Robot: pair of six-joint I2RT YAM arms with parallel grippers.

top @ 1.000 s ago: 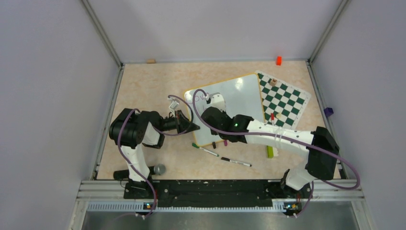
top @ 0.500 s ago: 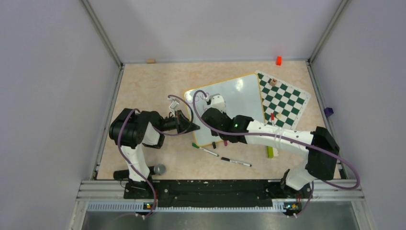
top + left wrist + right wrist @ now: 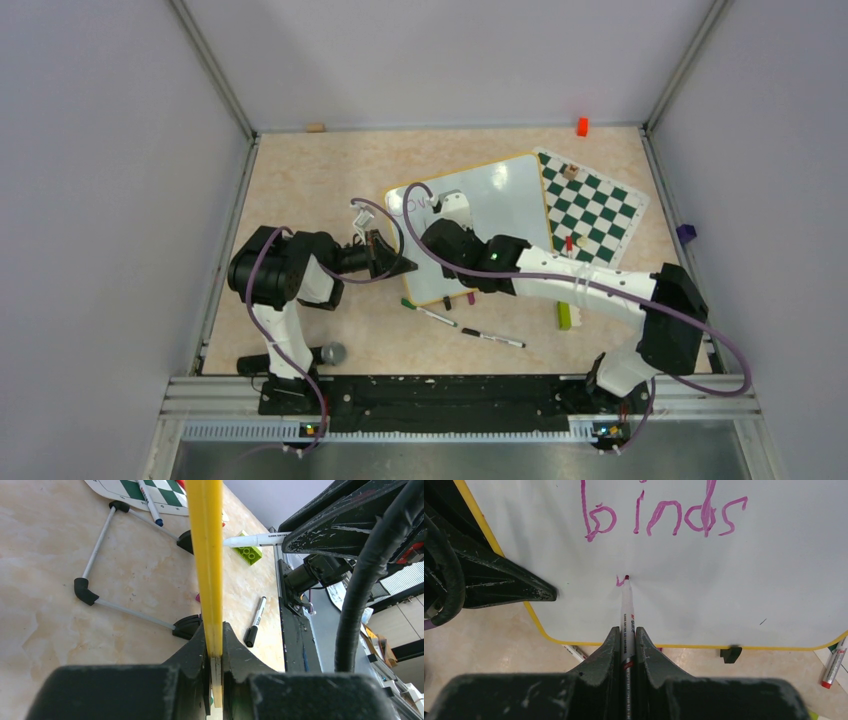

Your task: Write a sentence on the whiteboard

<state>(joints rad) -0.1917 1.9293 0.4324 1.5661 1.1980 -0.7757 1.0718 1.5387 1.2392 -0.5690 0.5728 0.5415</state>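
The counter point(image 3: 300, 180) is a pale beige marbled sheet, fenced by aluminium rails and closed in on three sides by plain grey-lilac walls point(image 3: 100, 200). A dark rail carrying both arm bases runs along the edge at 6 o'clock.

The whiteboard point(image 3: 505, 195) stands tilted just past the counter's middle, toward 1 o'clock. Its corner overlaps the green-and-white chess mat point(image 3: 590, 205) at 2 o'clock. From the left wrist, its thin wire stand point(image 3: 82, 591) with black feet rests on the marbled surface.

The left pincer point(image 3: 214, 635) is clamped tight on the board's yellow frame at its 9 o'clock edge. The right pincer point(image 3: 626, 635) is closed on a marker point(image 3: 627, 615), whose tip touches the white surface. The sentence point(image 3: 664, 520) shows the purple-magenta word "binds". Below it, a short fresh stroke sits right at the marker tip.

At the far edge, a small wooden block point(image 3: 316, 127) lies at 11 o'clock and an orange-red block point(image 3: 582, 126) at 1 o'clock. Two loose markers point(image 3: 493, 338) lie on the counter at 6 o'clock of the board, with a green brick point(image 3: 564, 317) toward 4 o'clock. A small purple thing point(image 3: 685, 233) sits on the rail at 3 o'clock. A grey round object point(image 3: 333, 352) lies beside the left arm's base.
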